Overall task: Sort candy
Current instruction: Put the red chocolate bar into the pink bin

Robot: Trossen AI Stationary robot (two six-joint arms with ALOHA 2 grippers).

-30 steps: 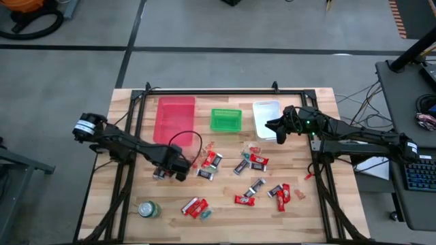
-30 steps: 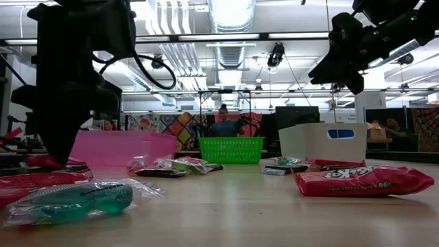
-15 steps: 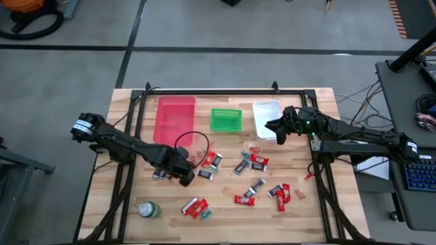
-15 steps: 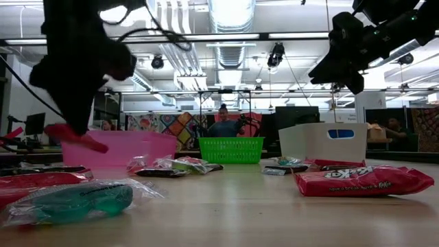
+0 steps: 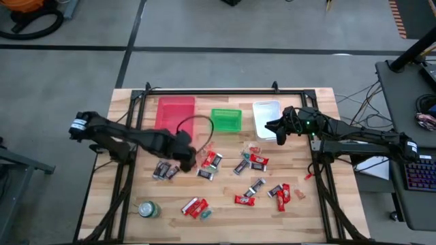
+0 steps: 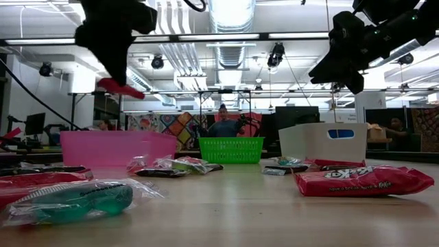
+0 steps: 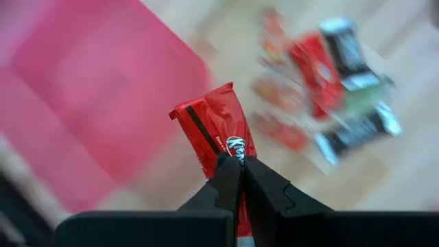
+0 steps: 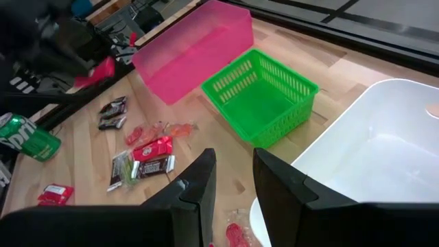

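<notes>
Over the wooden surface [image 5: 225, 218], the left arm has swung up and back from the scattered candy [image 5: 251, 163], carrying a red bar [image 7: 214, 134] from the pile toward the pink bin [image 5: 175, 117]. A second ago it was low among the wrappers; now the left gripper [image 5: 186, 158] hangs raised just beside the bin's near end, jaws pinched fully shut on the bar's lower end, so the pick looks done and the drop remains. The right arm waits above the white bin [image 5: 266, 117], its gripper [image 8: 230, 182] partly parted and holding nothing. Most candy still lies loose mid-surface, near the green basket [image 5: 226, 120].
</notes>
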